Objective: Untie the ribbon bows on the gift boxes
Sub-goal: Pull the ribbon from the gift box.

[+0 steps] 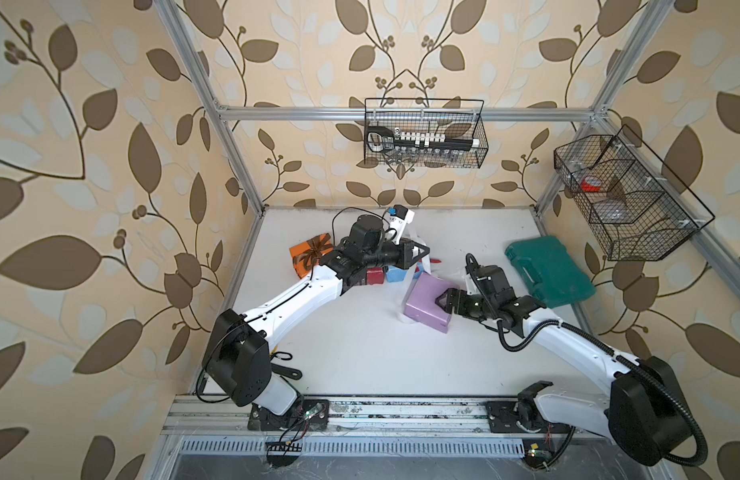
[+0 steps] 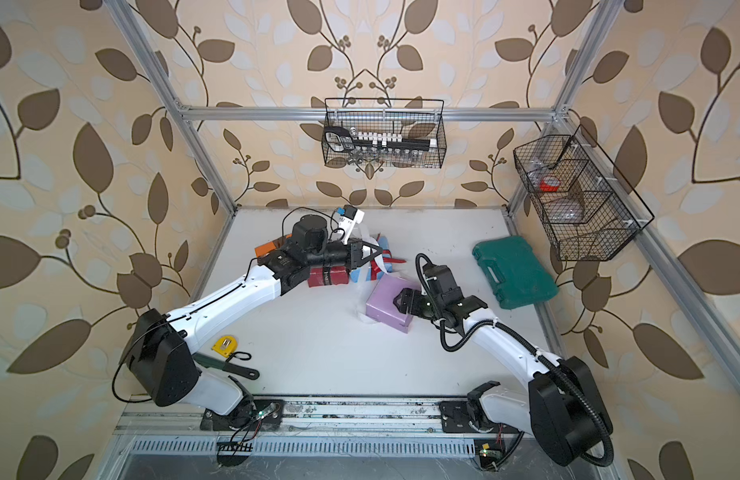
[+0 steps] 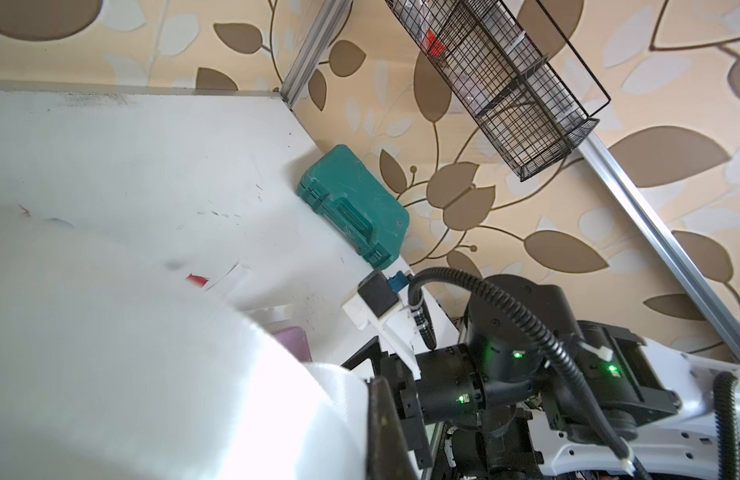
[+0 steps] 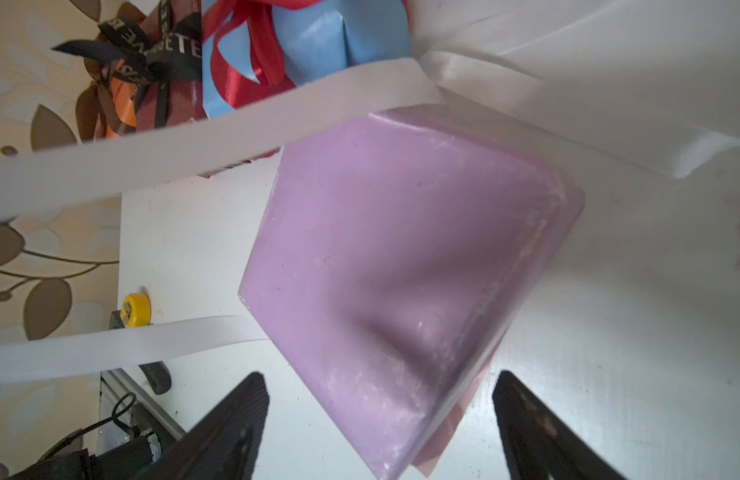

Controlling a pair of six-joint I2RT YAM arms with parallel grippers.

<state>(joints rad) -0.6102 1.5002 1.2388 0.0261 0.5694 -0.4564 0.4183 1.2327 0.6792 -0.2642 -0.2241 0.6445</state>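
Observation:
The lilac gift box (image 1: 422,309) lies tilted mid-table, and my right gripper (image 1: 442,300) is open with its jaws either side of the box's near corner (image 4: 401,249). The white ribbon (image 4: 235,137) runs loose over and beside the box. My left gripper (image 1: 425,250) is shut on the white ribbon (image 3: 193,374) and holds it up above the box cluster. The orange box (image 1: 305,255) carries a tied brown bow (image 1: 317,245). The dark red box (image 2: 328,276) has a black lettered bow (image 4: 152,54). The light blue box (image 2: 366,272) has a red bow (image 4: 251,54).
A dark-green plastic case (image 1: 549,276) lies at the table's right edge. Wire baskets hang on the back wall (image 1: 424,133) and the right wall (image 1: 626,195). A yellow tape measure (image 2: 224,344) and a black-handled tool (image 2: 231,368) lie near the left arm's base.

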